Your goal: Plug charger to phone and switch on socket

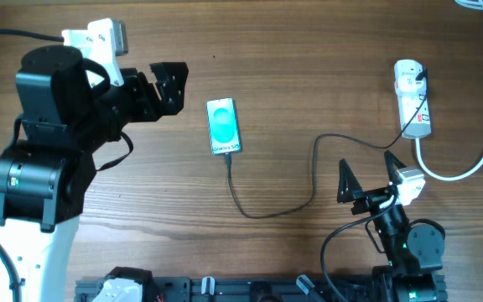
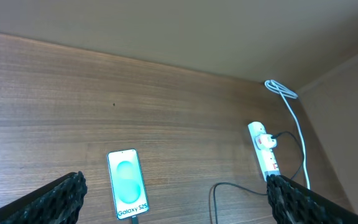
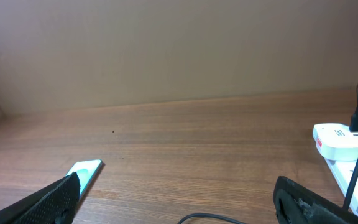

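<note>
The phone lies flat mid-table, teal screen up, "Galaxy S25" band at its near end. The charger cable has its tip at the phone's near end and curves right to a white adapter on the socket, which has a red mark. My left gripper is open and empty, left of the phone. My right gripper is open and empty, near the socket's front end. The left wrist view shows the phone, socket and gripper. The right wrist view shows the phone, socket and gripper.
A thick white cord loops from the socket's near end to the right and runs up the table's right side. The table is brown wood. The arm bases stand along the front edge.
</note>
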`<state>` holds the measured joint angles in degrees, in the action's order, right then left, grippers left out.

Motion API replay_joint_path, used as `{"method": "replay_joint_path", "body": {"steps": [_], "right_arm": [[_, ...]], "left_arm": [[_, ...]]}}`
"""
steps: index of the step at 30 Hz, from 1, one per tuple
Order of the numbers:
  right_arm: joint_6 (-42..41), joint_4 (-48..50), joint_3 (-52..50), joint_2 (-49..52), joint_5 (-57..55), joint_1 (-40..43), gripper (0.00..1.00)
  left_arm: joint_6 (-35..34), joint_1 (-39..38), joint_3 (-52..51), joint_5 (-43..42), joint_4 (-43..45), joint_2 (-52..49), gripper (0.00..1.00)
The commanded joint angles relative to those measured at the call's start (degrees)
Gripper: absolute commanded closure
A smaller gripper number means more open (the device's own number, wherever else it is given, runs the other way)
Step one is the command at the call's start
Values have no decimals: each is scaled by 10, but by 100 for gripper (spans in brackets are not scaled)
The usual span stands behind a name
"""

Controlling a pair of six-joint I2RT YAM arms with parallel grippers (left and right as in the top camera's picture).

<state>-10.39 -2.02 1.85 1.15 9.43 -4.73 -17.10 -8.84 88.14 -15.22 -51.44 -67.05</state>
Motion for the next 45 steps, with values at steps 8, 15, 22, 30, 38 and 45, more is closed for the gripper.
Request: {"method": "replay_joint_path", "body": {"steps": [8,15,22,30,38,45], "right_arm": [[-5,5,-4,-9,9,-2,0],[-5,5,-4,-9,9,-2,0],[-5,5,-4,-9,9,-2,0],[-4,5,-5,-9,9,-2,0],[-5,5,-4,-9,9,-2,0],[-5,4,-4,-9,9,-2,0]], "left_arm": [[2,5,0,23,-39,17,0],[3,63,-180,28,88,126,0],[21,99,-478,27,350,303,0],[107,99,-716,40,523,494,0],[111,99,-815,104,523,611,1],[108,98,-878,104,478,669,0]]}}
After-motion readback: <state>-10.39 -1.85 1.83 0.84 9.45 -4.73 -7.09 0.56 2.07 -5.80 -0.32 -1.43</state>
